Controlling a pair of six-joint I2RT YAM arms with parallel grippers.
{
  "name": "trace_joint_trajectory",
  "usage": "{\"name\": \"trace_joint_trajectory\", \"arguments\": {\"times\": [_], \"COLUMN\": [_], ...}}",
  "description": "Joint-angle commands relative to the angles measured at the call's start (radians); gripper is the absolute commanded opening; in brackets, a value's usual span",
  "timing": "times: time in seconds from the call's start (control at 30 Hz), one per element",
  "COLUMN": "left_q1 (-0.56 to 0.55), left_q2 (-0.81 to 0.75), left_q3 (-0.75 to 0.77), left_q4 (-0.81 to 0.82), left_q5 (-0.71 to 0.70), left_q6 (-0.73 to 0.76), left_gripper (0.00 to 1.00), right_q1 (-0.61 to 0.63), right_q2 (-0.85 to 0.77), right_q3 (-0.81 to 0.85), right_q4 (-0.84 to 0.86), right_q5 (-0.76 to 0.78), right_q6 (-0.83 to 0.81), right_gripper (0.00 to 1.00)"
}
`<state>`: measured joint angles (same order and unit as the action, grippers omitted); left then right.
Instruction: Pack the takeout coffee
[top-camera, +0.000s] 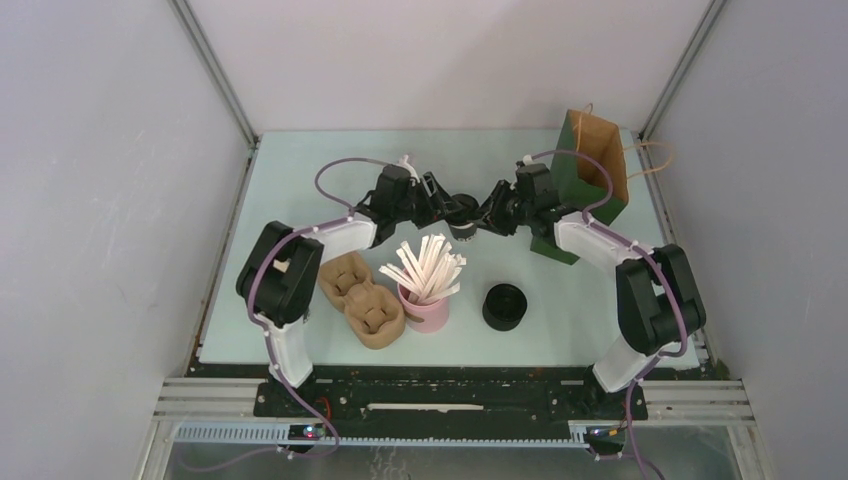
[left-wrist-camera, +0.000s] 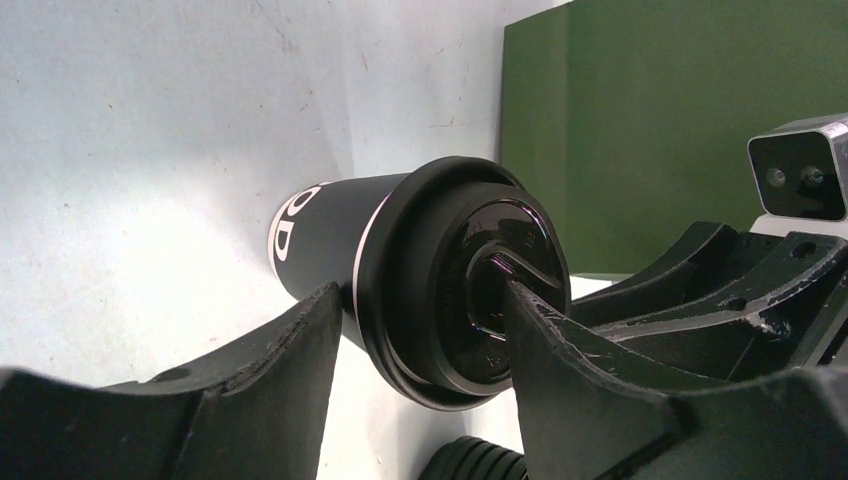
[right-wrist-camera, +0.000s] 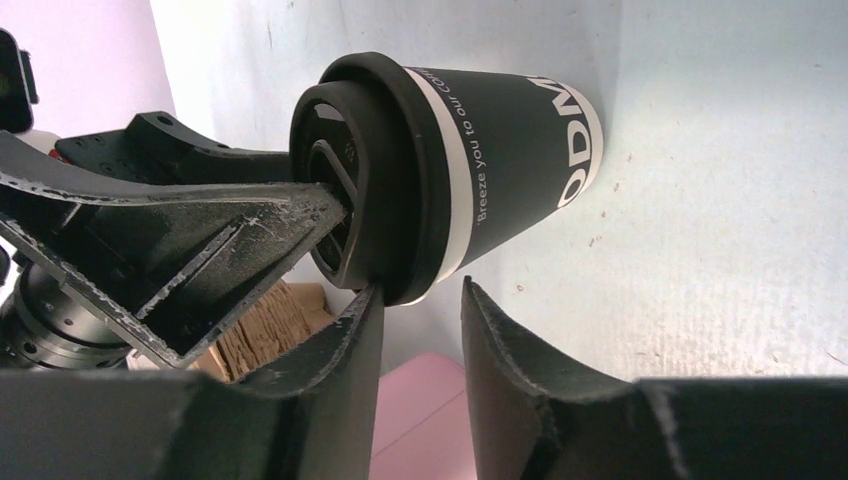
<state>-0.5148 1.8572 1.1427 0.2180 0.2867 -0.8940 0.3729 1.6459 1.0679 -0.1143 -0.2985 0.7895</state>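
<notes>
The left gripper (left-wrist-camera: 418, 292) looks clamped on the takeout coffee (right-wrist-camera: 500, 140), one finger in the lid (left-wrist-camera: 470, 290) recess and the other along the cup wall. The right gripper (right-wrist-camera: 422, 290) is closing, partly open, at the cup's lid, one tip touching the lid rim. From above, the cup lies between both grippers, at 9 o'clock of the right jaws, with its long axis across their gap, and the paper bag (top-camera: 592, 165) stands at 2 o'clock, nearer the right arm
</notes>
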Motion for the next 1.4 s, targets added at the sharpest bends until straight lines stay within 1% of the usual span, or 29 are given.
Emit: {"name": "trace_joint_trajectory", "arguments": {"times": [0.0,0.13,0.23,0.33,0.43,0.6,0.83,0.9,1.03,1.17,1.37], "left_q1": [-0.038,-0.037,-0.035,-0.028,-0.018,-0.013,-0.01,-0.006,0.001,0.01,0.021], "left_q2": [0.031,0.04,0.055,0.067,0.082,0.102,0.108,0.112,0.122,0.143,0.162], "left_q3": [0.043,0.051,0.073,0.102,0.168,0.266,0.289,0.288,0.279,0.272,0.257], "left_q4": [-0.066,-0.077,-0.099,-0.119,-0.195,-0.292,-0.342,-0.342,-0.339,-0.338,-0.332], "left_q5": [0.054,0.052,0.048,0.053,0.047,0.062,0.037,0.035,0.026,0.021,0.016], "left_q6": [0.004,0.012,0.025,0.045,0.099,0.166,0.21,0.207,0.205,0.204,0.201], "left_gripper": [0.64,0.64,0.64,0.65,0.67,0.72,0.77,0.77,0.72,0.67,0.66], "right_q1": [-0.005,-0.01,-0.017,-0.03,-0.029,-0.018,-0.012,-0.005,0.011,0.024,0.041], "right_q2": [0.076,0.098,0.115,0.123,0.125,0.15,0.155,0.161,0.187,0.204,0.245], "right_q3": [0.017,0.006,0.0,0.001,0.02,0.068,0.081,0.09,0.113,0.115,0.148], "right_q4": [0.032,0.051,0.068,0.081,0.069,0.044,0.023,0.015,-0.005,0.005,-0.016], "right_q5": [0.076,0.096,0.094,0.081,0.089,0.083,0.128,0.143,0.165,0.197,0.223], "right_q6": [0.022,0.033,0.029,0.01,-0.026,-0.076,-0.1,-0.11,-0.126,-0.141,-0.163], "right_gripper": [0.38,0.27,0.25,0.25,0.27,0.33,0.35,0.35,0.33,0.27,0.25]}}
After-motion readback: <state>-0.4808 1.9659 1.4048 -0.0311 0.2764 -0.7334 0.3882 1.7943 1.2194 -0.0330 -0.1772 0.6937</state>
